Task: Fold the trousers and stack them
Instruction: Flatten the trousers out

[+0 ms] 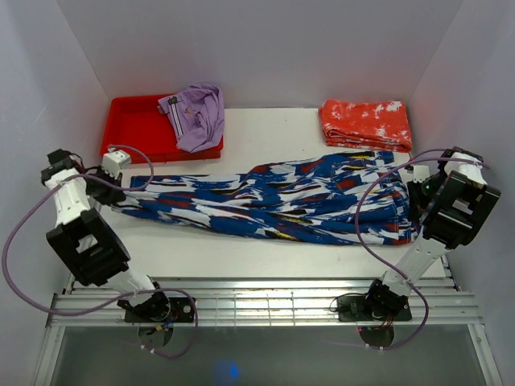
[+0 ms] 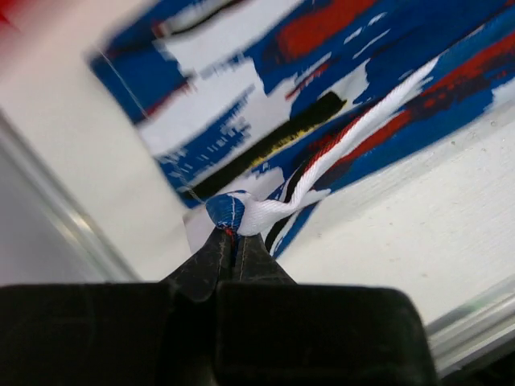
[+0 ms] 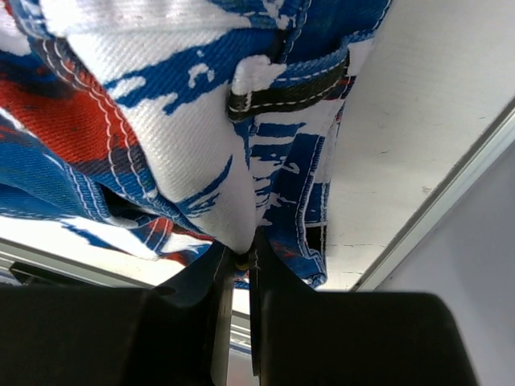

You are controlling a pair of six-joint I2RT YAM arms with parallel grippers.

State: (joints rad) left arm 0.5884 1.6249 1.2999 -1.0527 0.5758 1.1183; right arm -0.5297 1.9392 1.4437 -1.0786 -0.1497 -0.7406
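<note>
The trousers (image 1: 273,201), in a blue, white and black streaked print with red patches, lie stretched left to right across the white table. My left gripper (image 1: 121,189) is shut on the leg hem at the left end; in the left wrist view the jaws (image 2: 232,235) pinch a bunched blue and white hem edge (image 2: 241,211). My right gripper (image 1: 418,193) is shut on the waist end at the right; in the right wrist view the jaws (image 3: 241,256) pinch the waistband fabric (image 3: 201,161) near a belt loop (image 3: 290,90).
A red tray (image 1: 137,125) at the back left holds a lilac garment (image 1: 197,115) with dark and white stripes. A folded orange-red garment with white splotches (image 1: 366,122) lies at the back right. White walls enclose the table; a metal rail (image 1: 265,301) runs along the near edge.
</note>
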